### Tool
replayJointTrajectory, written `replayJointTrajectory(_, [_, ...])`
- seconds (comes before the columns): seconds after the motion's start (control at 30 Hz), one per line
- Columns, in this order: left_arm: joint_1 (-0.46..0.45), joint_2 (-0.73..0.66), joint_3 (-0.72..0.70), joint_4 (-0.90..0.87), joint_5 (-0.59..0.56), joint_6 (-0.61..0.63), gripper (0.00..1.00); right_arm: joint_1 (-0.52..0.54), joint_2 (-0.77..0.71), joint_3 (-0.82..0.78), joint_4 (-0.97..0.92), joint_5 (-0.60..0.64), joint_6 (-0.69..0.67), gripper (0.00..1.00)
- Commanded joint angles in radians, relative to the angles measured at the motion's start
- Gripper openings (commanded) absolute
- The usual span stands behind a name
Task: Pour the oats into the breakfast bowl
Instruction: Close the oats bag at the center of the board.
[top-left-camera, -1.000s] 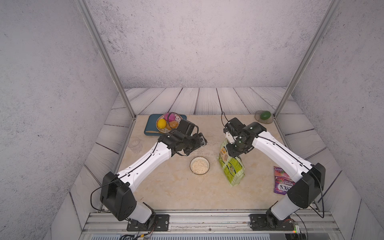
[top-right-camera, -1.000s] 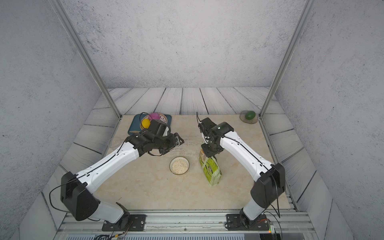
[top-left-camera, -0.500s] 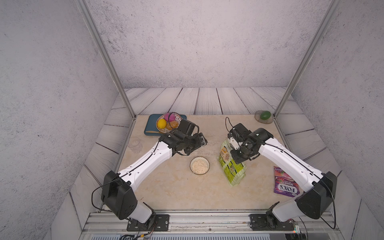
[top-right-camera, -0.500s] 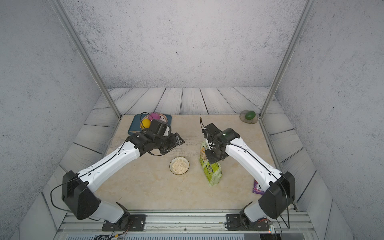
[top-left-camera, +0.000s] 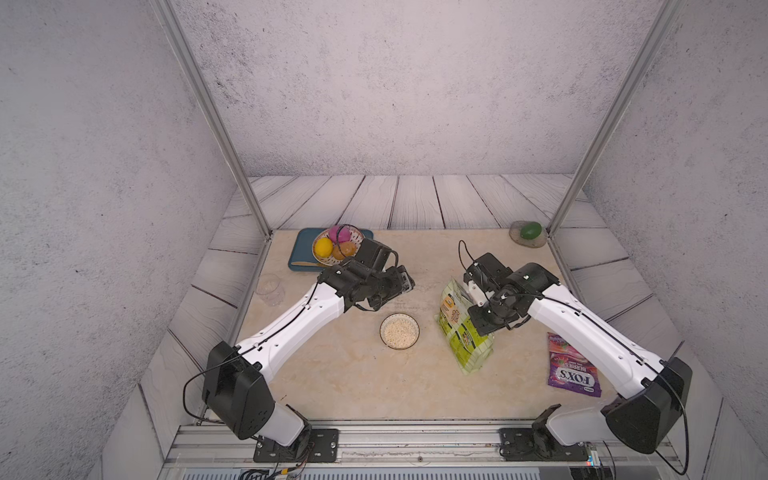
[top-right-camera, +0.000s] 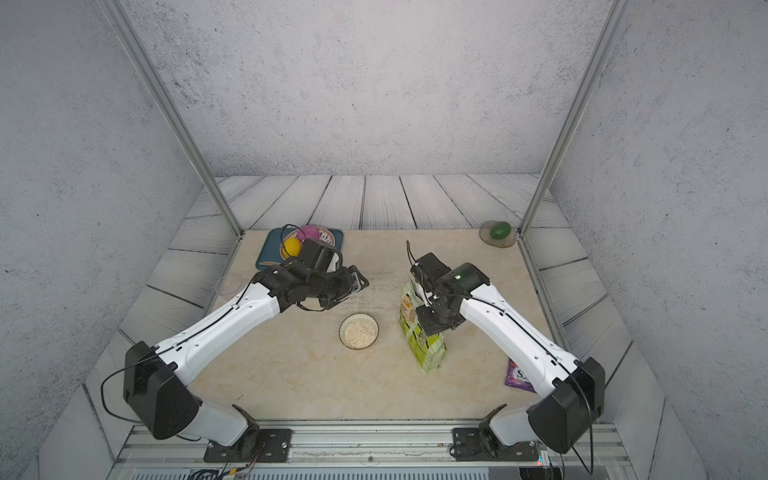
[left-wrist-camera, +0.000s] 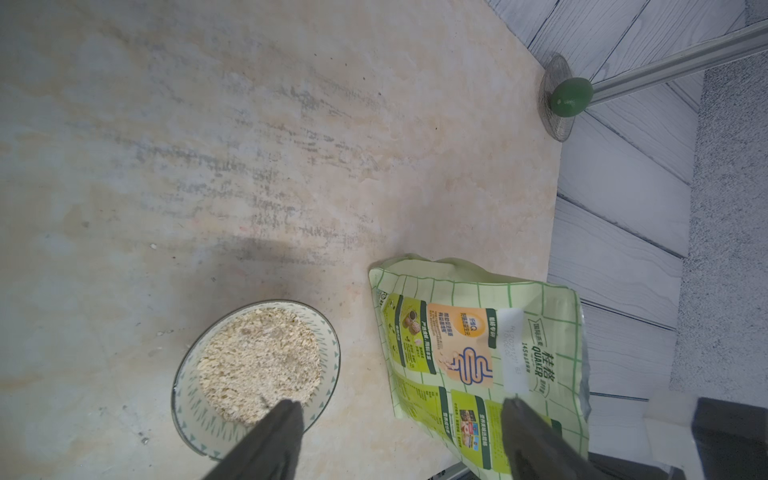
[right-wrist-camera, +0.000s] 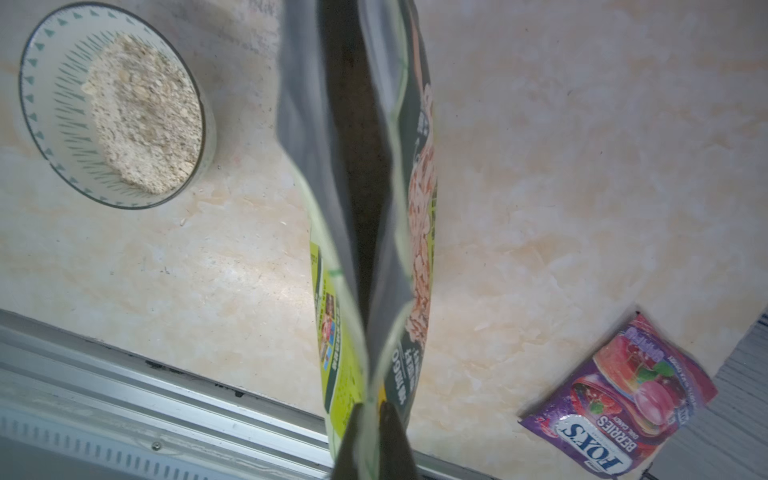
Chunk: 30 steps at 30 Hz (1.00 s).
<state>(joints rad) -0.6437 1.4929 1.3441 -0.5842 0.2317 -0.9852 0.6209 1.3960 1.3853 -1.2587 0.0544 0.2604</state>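
Oats pouch (top-left-camera: 469, 353) stands upright, mouth up, pinched by right fingers (right-wrist-camera: 397, 444)

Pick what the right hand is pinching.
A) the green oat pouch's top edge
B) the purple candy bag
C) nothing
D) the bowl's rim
A: in the right wrist view the right hand is closed on the top edge of the green oat pouch, apart from the bowl and the candy bag.
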Motion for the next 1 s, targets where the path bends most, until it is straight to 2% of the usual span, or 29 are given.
replayJointTrajectory(0.0, [-0.005,0.004,0.007,-0.010,0.001,0.010,0.80,0.005,-0.022,-0.003,-0.001,-0.012,0.017,0.00])
replayJointTrajectory(0.1, [-0.005,-0.007,0.012,-0.018,-0.015,0.027,0.81,0.004,-0.039,0.008,0.034,-0.004,0.031,0.00])
replayJointTrajectory(0.13, [-0.004,-0.010,0.015,-0.026,-0.021,0.032,0.81,0.003,-0.036,0.020,0.033,-0.002,0.038,0.04])
replayJointTrajectory(0.17, [-0.004,-0.014,0.018,-0.033,-0.028,0.037,0.81,0.003,-0.032,0.026,0.043,-0.005,0.043,0.21])
replayJointTrajectory(0.2, [-0.004,-0.019,0.018,-0.038,-0.033,0.041,0.81,0.003,-0.027,0.029,0.059,-0.004,0.045,0.34])
replayJointTrajectory(0.23, [-0.004,-0.024,0.016,-0.043,-0.038,0.043,0.81,0.003,-0.020,0.029,0.078,0.004,0.047,0.43])
replayJointTrajectory(0.27, [-0.004,-0.029,0.012,-0.046,-0.042,0.042,0.81,0.003,-0.010,0.029,0.100,0.014,0.050,0.47])
replayJointTrajectory(0.4, [-0.004,-0.048,-0.008,-0.044,-0.045,0.035,0.81,-0.002,0.054,0.058,0.161,0.039,0.044,0.46])
replayJointTrajectory(0.43, [-0.004,-0.051,-0.010,-0.045,-0.045,0.035,0.81,-0.004,0.076,0.077,0.166,0.038,0.041,0.37])
replayJointTrajectory(0.47, [-0.004,-0.056,-0.012,-0.047,-0.045,0.034,0.81,-0.006,0.096,0.097,0.166,0.034,0.033,0.16])
replayJointTrajectory(0.5, [-0.004,-0.060,-0.014,-0.049,-0.047,0.034,0.81,-0.006,0.122,0.127,0.154,0.033,0.025,0.00])
replayJointTrajectory(0.57, [-0.004,-0.071,-0.021,-0.051,-0.052,0.037,0.81,-0.006,0.151,0.172,0.139,0.034,0.018,0.00])
replayJointTrajectory(0.77, [-0.001,-0.089,-0.025,-0.059,-0.063,0.039,0.81,-0.008,0.119,0.146,0.217,0.048,0.018,0.00])
replayJointTrajectory(0.8, [-0.001,-0.092,-0.025,-0.061,-0.065,0.041,0.81,-0.008,0.124,0.148,0.216,0.051,0.021,0.03])
replayJointTrajectory(0.87, [-0.001,-0.095,-0.026,-0.063,-0.068,0.041,0.81,-0.007,0.144,0.153,0.216,0.055,0.024,0.23])
replayJointTrajectory(0.9, [0.000,-0.095,-0.026,-0.064,-0.069,0.040,0.81,-0.007,0.154,0.156,0.215,0.059,0.026,0.29])
replayJointTrajectory(0.97, [0.001,-0.097,-0.026,-0.065,-0.069,0.042,0.82,-0.009,0.179,0.160,0.223,0.065,0.023,0.34])
